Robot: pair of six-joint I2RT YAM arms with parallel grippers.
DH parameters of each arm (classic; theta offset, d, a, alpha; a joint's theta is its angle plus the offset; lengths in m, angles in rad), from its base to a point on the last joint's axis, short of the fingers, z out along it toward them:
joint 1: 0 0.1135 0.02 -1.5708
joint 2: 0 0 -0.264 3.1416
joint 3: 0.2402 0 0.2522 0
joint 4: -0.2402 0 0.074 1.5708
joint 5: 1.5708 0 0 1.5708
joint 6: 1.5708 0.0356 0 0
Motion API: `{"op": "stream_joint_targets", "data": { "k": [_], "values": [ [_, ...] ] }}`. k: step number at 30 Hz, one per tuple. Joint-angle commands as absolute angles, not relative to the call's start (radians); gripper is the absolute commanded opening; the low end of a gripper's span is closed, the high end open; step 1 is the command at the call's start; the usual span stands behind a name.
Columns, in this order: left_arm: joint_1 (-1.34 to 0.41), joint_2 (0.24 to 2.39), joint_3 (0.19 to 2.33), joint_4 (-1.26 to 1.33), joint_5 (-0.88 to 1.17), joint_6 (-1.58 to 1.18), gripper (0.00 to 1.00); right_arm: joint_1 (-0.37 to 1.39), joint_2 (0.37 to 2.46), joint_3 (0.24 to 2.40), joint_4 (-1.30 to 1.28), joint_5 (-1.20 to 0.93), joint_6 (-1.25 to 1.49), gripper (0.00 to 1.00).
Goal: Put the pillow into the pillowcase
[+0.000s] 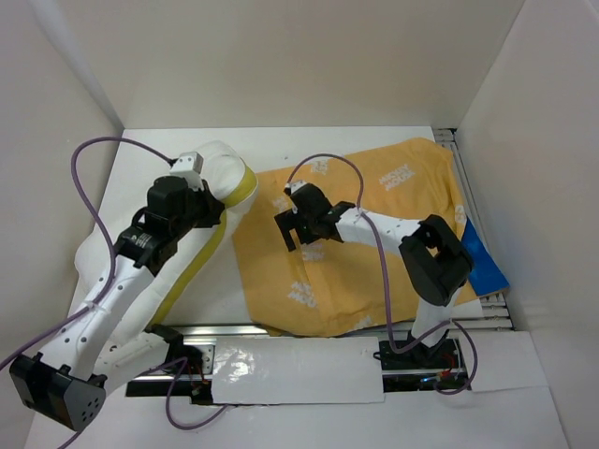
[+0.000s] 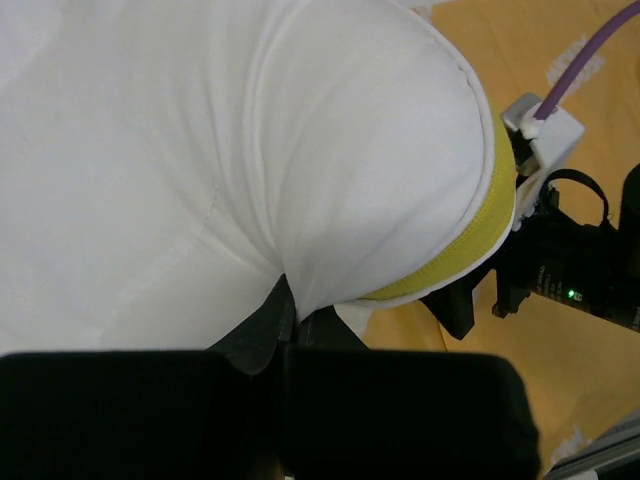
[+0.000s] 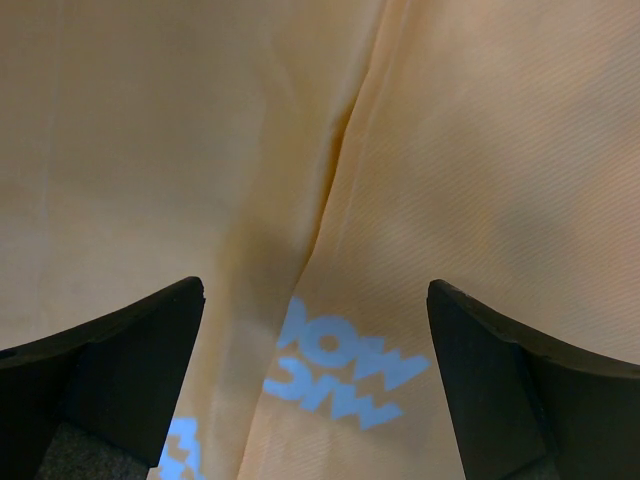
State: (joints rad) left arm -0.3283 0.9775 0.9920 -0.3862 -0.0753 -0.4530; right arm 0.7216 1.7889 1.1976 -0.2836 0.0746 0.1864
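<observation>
1. The pillow [image 1: 223, 161] lies at the left of the counter [image 1: 271, 145], with its rounded, yellow-trimmed end raised and just beside the left edge of the case [image 1: 412, 187].
2. The case lies flat, orange side up, across the middle and right of the counter. A blue corner [image 1: 482, 262] peeks out at the right.
3. The left claw [image 2: 288, 330] is clenched on a pinch of the pillow's white cover.
4. The right claw [image 3: 315, 300] is released. Its fingers stand wide apart just above the orange cloth and grasp nothing.
5. Risk: nothing holds the case open. If the pillow is pushed rightward now, it would likely ride over the cloth or shove it into a heap rather than go inside.
6. Risk: the left grip takes only a thin fold of cover. The soft bulk could sag or slip free when lifted or pushed.
7. Risk: if the right claw closes here, it may catch both layers of the case at once and pin the opening shut.
8. Hard to tell: I cannot make out where the case's mouth lies. No open edge shows in any view.
9. Hidden: the left arm covers much of the pillow's lower half, and the right arm covers part of the case. The right wrist view shows only cloth, a crease and blue lettering.
</observation>
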Motion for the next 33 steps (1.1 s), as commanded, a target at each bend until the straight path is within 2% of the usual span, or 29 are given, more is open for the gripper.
{"op": "stream_joint_targets", "data": {
  "k": [1,5,8,9,10,11,13,14,17,18,20,29,33],
  "values": [
    [-0.365,0.931,0.974,-0.337,-0.101,-0.521,0.0,0.738,1.721,1.163,-0.328,0.092,0.221,1.0],
    [-0.391,0.844,0.885,-0.337,-0.133,-0.552,0.0,0.805,1.735,1.121,-0.301,0.201,0.259,0.96],
    [-0.402,0.807,0.874,-0.328,-0.146,-0.551,0.0,0.827,1.768,1.089,-0.221,0.29,0.247,0.86],
    [-0.413,0.789,0.874,-0.328,-0.158,-0.551,0.0,0.827,1.784,1.098,-0.212,0.301,0.247,0.78],
    [-0.413,0.788,0.874,-0.328,-0.158,-0.539,0.0,0.827,1.817,1.11,-0.212,0.319,0.256,0.57],
    [-0.413,0.778,0.874,-0.328,-0.158,-0.525,0.0,0.827,1.836,1.127,-0.212,0.328,0.265,0.49],
    [-0.413,0.778,0.885,-0.337,-0.158,-0.515,0.0,0.827,1.879,1.176,-0.212,0.339,0.265,0.44],
    [-0.413,0.778,0.896,-0.337,-0.158,-0.506,0.0,0.827,1.893,1.19,-0.198,0.356,0.265,0.35],
    [-0.413,0.778,0.896,-0.337,-0.158,-0.506,0.0,0.827,1.95,1.25,-0.163,0.356,0.275,0.24],
    [-0.413,0.778,0.896,-0.337,-0.167,-0.497,0.0,0.816,1.969,1.294,-0.15,0.347,0.275,0.13],
    [-0.413,0.787,0.896,-0.347,-0.182,-0.497,0.0,0.805,2.034,1.34,-0.137,0.336,0.265,0.01],
    [-0.413,0.808,0.934,-0.37,-0.221,-0.463,0.0,0.73,2.244,1.688,-0.146,0.284,0.202,0.0],
    [-0.413,0.831,0.934,-0.351,-0.212,-0.463,0.0,0.719,2.196,1.674,-0.154,0.223,0.202,0.0]
  ]
}}
